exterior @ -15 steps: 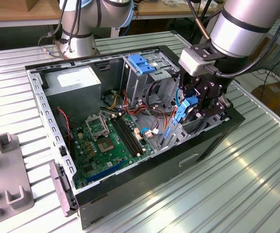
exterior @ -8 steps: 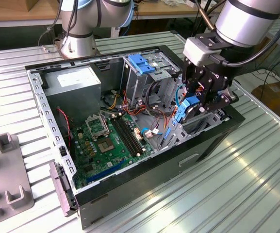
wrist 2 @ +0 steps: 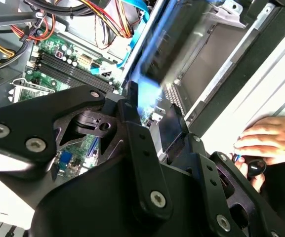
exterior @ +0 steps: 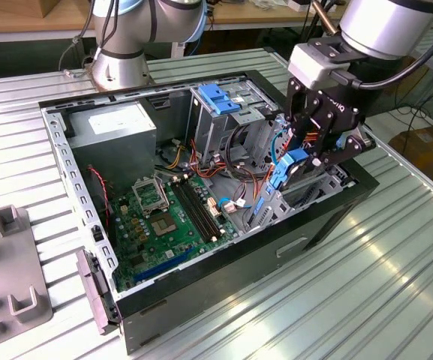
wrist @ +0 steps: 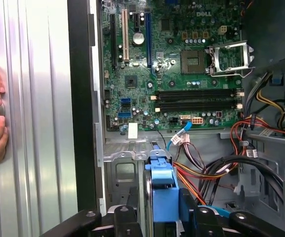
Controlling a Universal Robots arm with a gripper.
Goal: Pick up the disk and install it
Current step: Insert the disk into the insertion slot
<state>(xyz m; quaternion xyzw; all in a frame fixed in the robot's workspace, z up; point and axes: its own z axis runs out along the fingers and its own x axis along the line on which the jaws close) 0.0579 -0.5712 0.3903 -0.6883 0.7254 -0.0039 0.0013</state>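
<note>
The arm [exterior: 385, 22] hung straight down over the open computer case [exterior: 201, 289], its hand [exterior: 295, 166] pinching the disk [exterior: 279, 174] edge-on above the drive bay [exterior: 310, 196], near the worktop's [exterior: 396, 285] edge on the exterior view's right.

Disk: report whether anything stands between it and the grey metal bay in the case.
Nothing visible blocks it. The tool holds the disk by its blue rail right at the grey bay. Red and yellow wires lie close beside the disk, not across its way.

The disk [wrist: 161, 178], perhaps blue-railed, is largely hidden behind the hand [wrist: 157, 219].
</note>
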